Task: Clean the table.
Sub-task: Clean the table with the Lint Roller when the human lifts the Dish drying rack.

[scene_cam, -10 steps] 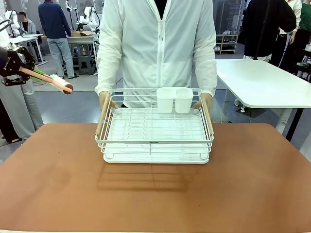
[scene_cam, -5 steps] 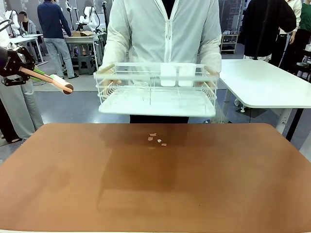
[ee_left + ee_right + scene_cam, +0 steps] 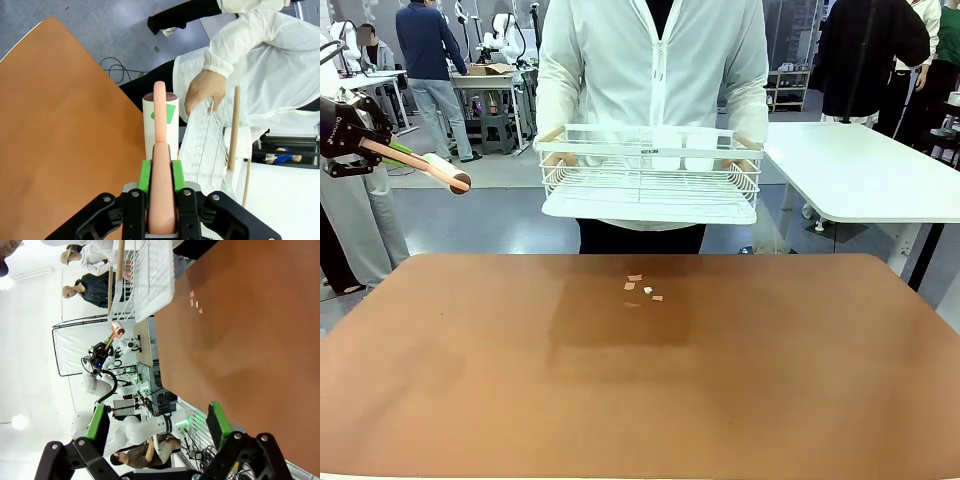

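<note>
The reddish-brown surface [image 3: 640,400] spreads across the lower half of the front view, rounded at its far corners. A small cluster of about 5 pale scraps [image 3: 642,287] lies on it near the far edge, a little left of the middle. The scraps sit in the upper part of a faintly darker rectangular patch [image 3: 620,320].

A person in a white jacket stands at the far side, holding a white wire rack [image 3: 650,180] in the air with both hands, 1 hand [image 3: 556,152] at each end. The rack is level and well clear of the surface.

The left claw [image 3: 372,146] hangs off the left end of the surface, out over the floor. It is pinching the pink handle of a lint roller [image 3: 448,175], whose white roll points toward the person. In the left wrist view, the left claw [image 3: 161,175] has its 2 green pads pressed against either side of the handle. The lint roller [image 3: 160,120] reaches out ahead, with the rack and the person's hand [image 3: 205,92] just beyond it.

In the right wrist view, the right claw [image 3: 157,422] is spread wide, with nothing between its fingers. Past it the surface [image 3: 250,365] shows the scraps [image 3: 195,302] near its edge. A white table [image 3: 860,170] stands behind on the right.
</note>
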Action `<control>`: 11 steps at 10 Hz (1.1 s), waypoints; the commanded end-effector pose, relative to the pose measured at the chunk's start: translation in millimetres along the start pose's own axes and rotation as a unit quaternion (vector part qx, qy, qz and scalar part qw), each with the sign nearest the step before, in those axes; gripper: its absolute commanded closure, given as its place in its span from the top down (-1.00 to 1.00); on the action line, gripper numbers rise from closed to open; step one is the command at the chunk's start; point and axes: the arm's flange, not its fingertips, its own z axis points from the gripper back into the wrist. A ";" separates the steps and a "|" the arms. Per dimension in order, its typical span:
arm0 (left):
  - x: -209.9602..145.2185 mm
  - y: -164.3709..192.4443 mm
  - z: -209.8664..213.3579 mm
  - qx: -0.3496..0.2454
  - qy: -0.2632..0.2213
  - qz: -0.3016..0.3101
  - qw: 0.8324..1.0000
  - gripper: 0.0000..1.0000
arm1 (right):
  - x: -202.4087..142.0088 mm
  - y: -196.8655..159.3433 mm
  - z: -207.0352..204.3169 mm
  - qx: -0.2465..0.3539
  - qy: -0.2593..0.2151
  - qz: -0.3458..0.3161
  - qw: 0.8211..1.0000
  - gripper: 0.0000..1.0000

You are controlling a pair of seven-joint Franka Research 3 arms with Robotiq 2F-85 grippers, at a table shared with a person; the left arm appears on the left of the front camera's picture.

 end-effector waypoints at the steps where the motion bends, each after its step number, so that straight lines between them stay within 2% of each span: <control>1: 0.1 -1.3 0.7 0.000 -0.002 -0.002 1.000 -0.93 | -0.4 2.1 1.0 0.000 -0.001 0.002 1.000 1.00; 9: 0.1 -1.3 0.7 0.000 -0.002 -0.002 1.000 -0.93 | -0.4 2.1 1.0 0.000 -0.001 0.002 1.000 1.00; 10: 0.0 0.0 0.0 0.000 0.000 0.000 1.000 -0.58 | -0.4 2.1 1.0 0.000 -0.001 0.002 1.000 1.00; 11: 2.4 -17.0 0.6 0.012 0.024 -0.089 0.996 -0.58 | -0.4 2.1 1.0 0.000 -0.001 0.002 1.000 1.00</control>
